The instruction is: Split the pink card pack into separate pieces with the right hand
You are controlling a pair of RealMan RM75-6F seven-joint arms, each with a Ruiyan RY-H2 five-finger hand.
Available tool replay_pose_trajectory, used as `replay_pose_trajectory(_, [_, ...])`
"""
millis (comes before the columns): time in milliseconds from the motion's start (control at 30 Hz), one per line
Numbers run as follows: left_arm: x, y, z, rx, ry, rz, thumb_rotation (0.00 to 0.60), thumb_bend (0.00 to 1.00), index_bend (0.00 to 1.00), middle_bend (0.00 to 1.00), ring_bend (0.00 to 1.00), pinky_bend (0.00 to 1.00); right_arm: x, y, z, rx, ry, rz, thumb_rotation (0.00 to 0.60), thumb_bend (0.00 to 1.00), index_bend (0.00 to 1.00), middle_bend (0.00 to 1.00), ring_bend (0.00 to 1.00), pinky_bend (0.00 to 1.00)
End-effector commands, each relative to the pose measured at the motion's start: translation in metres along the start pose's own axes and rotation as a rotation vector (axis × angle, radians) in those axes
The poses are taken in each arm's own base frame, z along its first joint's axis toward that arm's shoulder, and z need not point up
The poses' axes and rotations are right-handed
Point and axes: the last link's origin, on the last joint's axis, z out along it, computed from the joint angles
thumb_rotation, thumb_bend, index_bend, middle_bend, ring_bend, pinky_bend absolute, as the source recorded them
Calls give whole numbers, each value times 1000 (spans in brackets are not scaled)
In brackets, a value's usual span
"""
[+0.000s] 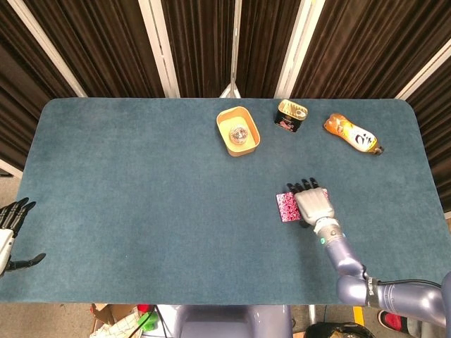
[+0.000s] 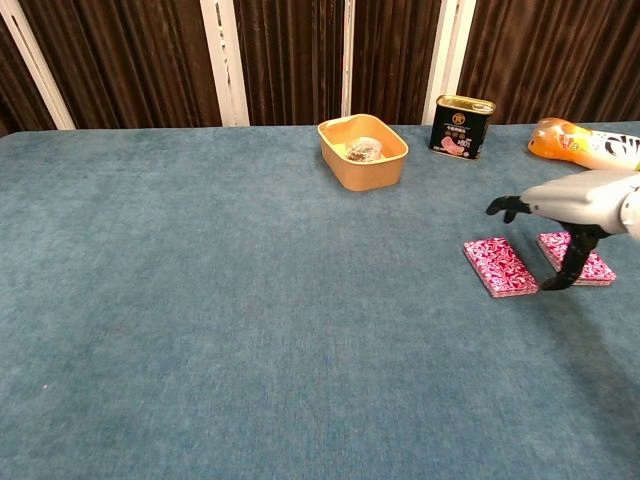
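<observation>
The right hand's fingers (image 2: 510, 206) are spread and stretched forward, holding nothing; the right hand (image 1: 314, 205) hovers palm-down above the gap between the two pink card stacks, and in the chest view its thumb points down toward the blue bench (image 1: 141, 190) between them, though I cannot tell whether the tip touches the cloth. The left pink stack (image 2: 499, 266) lies flat just at the hand's 9 o'clock, partly covered by it in the head view; the right pink stack (image 2: 577, 258) lies flat at the hand's 3 o'clock, apart from the first, and shows only as a thin pink sliver past the hand from above. The silver arm runs back from the wrist toward 5 o'clock, off the near bench edge. Well beyond the hand, toward 12 o'clock, a dark tin can (image 1: 291, 115) stands upright near the far edge; at about 11 o'clock sits a tan paper bowl (image 1: 237, 131) with a small clear wrapped item in it; at about 1 o'clock an orange bottle (image 1: 353, 133) lies on its side. The left hand (image 1: 12, 224) hangs off the bench's left edge, at its 8 o'clock corner, fingers apart and holding nothing.
</observation>
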Motion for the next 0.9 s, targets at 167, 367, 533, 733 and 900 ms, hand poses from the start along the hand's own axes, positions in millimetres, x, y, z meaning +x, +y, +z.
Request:
replay_pose_trajectory(167, [0, 0, 0, -3, -1, -3, 600, 0, 0, 0, 0, 0, -2, -20, 3, 27, 2, -8, 600, 241, 81, 169, 0, 0])
replay_pose_trajectory(367, [1, -1, 0, -4, -4, -7, 600, 0, 0, 0, 0, 0, -4, -21, 9, 7, -2, -10, 600, 241, 92, 169, 0, 0])
replay_pose_trajectory(533, [1, -1, 0, -5, -5, -8, 600, 0, 0, 0, 0, 0, -7, -18, 9, -6, -11, -11, 600, 241, 153, 169, 0, 0])
replay_pose_trajectory(733, [1, -1, 0, -3, -5, -7, 600, 0, 0, 0, 0, 0, -8, -18, 9, -10, -18, -10, 600, 240, 195, 169, 0, 0])
replay_pose_trajectory(900, [1, -1, 0, -1, -3, -6, 600, 0, 0, 0, 0, 0, -10, -18, 11, -13, -25, -3, 600, 241, 197, 169, 0, 0])
